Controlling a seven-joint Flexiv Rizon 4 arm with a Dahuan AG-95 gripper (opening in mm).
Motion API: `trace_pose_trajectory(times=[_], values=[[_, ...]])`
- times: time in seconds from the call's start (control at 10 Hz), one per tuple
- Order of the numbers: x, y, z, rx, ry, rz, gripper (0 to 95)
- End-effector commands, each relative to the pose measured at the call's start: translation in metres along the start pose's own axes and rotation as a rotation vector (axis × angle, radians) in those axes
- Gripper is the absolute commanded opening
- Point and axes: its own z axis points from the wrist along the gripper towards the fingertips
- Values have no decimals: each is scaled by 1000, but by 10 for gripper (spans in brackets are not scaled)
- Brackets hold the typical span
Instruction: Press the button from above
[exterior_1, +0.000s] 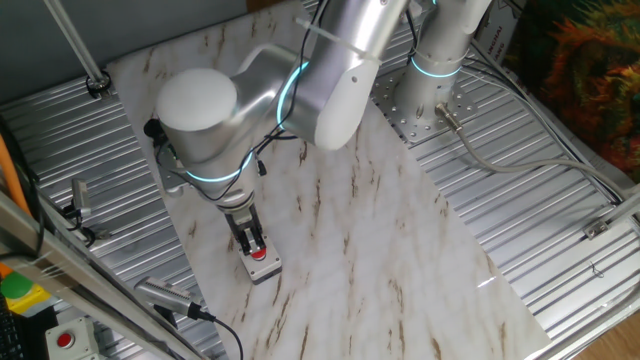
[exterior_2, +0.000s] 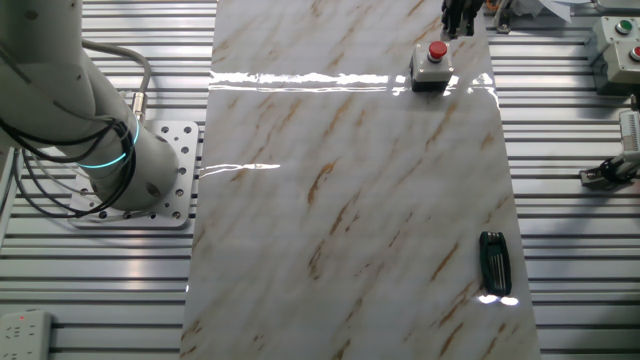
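Note:
The button (exterior_1: 258, 252) is a small round red cap on a small square light-grey box (exterior_1: 264, 267), standing on the marble board near its left edge. It also shows in the other fixed view (exterior_2: 437, 51) at the board's far right end. My gripper (exterior_1: 250, 238) points down with its dark fingers directly over the button, the tips some way above the red cap. In the other fixed view only the finger ends (exterior_2: 459, 16) show at the top edge, a little apart from the button. No view shows whether there is a gap between the fingertips.
A green button on a yellow housing (exterior_1: 18, 290) and a red button on an off-white housing (exterior_1: 65, 340) sit off the board at the lower left. A black tool (exterior_2: 494, 262) lies on the board. The arm's base (exterior_2: 140, 170) stands beside the board.

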Motion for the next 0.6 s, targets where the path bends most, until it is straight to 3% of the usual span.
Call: trace_pose_trajectory(times=[0.1, 0.4, 0.6], values=[[4, 0, 3, 3, 24, -1, 0], [9, -1, 9, 10, 68, -1, 0], [13, -3, 12, 14, 72, 0, 0]])
